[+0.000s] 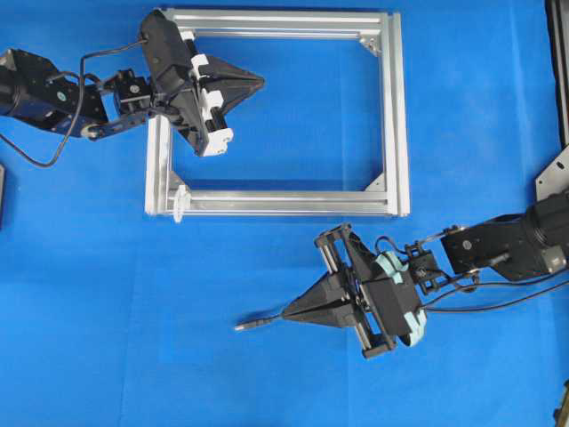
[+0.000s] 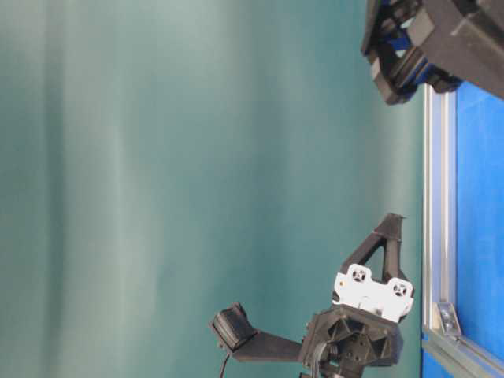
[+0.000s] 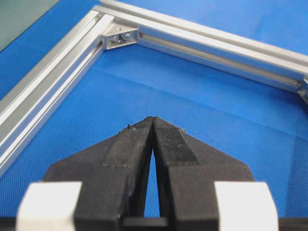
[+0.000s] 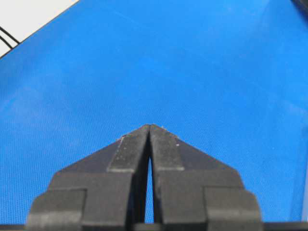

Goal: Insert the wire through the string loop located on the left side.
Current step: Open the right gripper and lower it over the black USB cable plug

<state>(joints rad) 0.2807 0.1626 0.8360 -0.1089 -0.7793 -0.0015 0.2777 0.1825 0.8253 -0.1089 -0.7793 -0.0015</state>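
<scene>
Grippers both pressed together, empty: left gripper (image 1: 258, 81) over the frame's (image 1: 397, 116) ten o'clock corner, right gripper (image 1: 289, 312) at five o'clock; plug (image 1: 252, 324) beside its tip.

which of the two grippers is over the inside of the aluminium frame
The left gripper, with the white parts: its shut tips point into the frame. The right gripper sits outside, below the frame, by the wire plug.

Wire (image 1: 258, 322): only the plug end shows left of the right gripper (image 1: 286, 313); rest hidden beneath it. String loop (image 1: 180, 203): too small to resolve.
</scene>
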